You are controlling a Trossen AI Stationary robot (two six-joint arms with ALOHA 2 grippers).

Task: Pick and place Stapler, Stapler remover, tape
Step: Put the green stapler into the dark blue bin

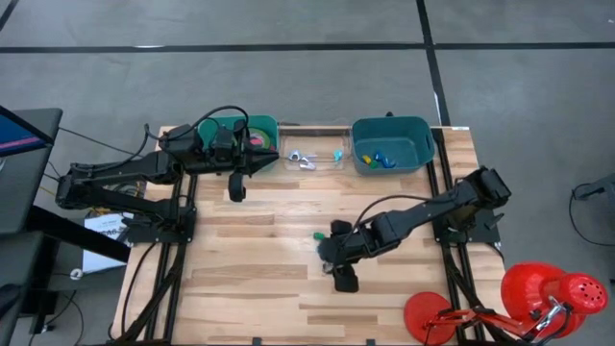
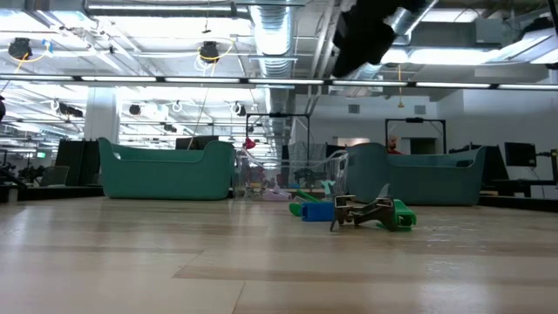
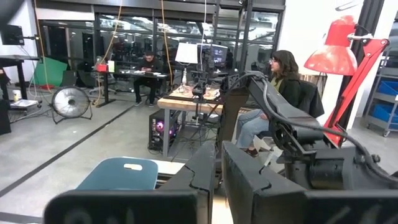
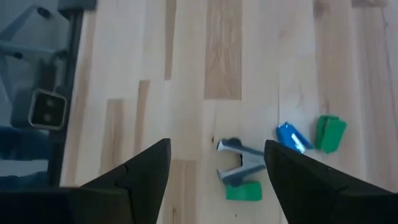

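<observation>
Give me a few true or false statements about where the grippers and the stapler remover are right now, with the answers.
1. The right gripper is open above the table. True.
2. The stapler remover with green handles is held in the right gripper. False: it lies on the wooden table, ungripped.
3. The left gripper is shut, near the left teal bin. True.
4. The clear tray sits between two teal bins. True.
5. A blue piece sits inside the stapler remover's jaws. False: it lies beside it, next to a green piece.
</observation>
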